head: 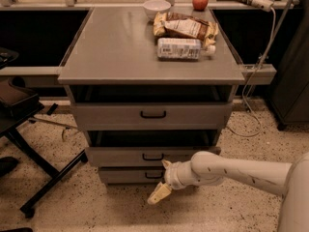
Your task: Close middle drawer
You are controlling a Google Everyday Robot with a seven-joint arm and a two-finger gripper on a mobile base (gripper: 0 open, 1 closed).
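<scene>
The grey cabinet has three drawers. The middle drawer (120, 156), with a flat grey front and a small black handle (153, 156), stands out a little from the cabinet, with a dark gap above it. My gripper (162, 180) is low in front of the cabinet, just right of the handles. It is open and empty. Its upper fingertip (166, 164) is at the lower edge of the middle drawer's front, and its tan lower finger (158, 194) hangs below the lowest drawer (125, 175). The white arm (231, 170) reaches in from the right.
The uppermost drawer (111, 115) sits above. On the cabinet top (116, 47) are a white bowl (157, 6), a red apple (200, 1), snack bags (186, 28) and a lying bottle (179, 48). A black chair base (46, 182) stands left. A cable (253, 100) hangs right.
</scene>
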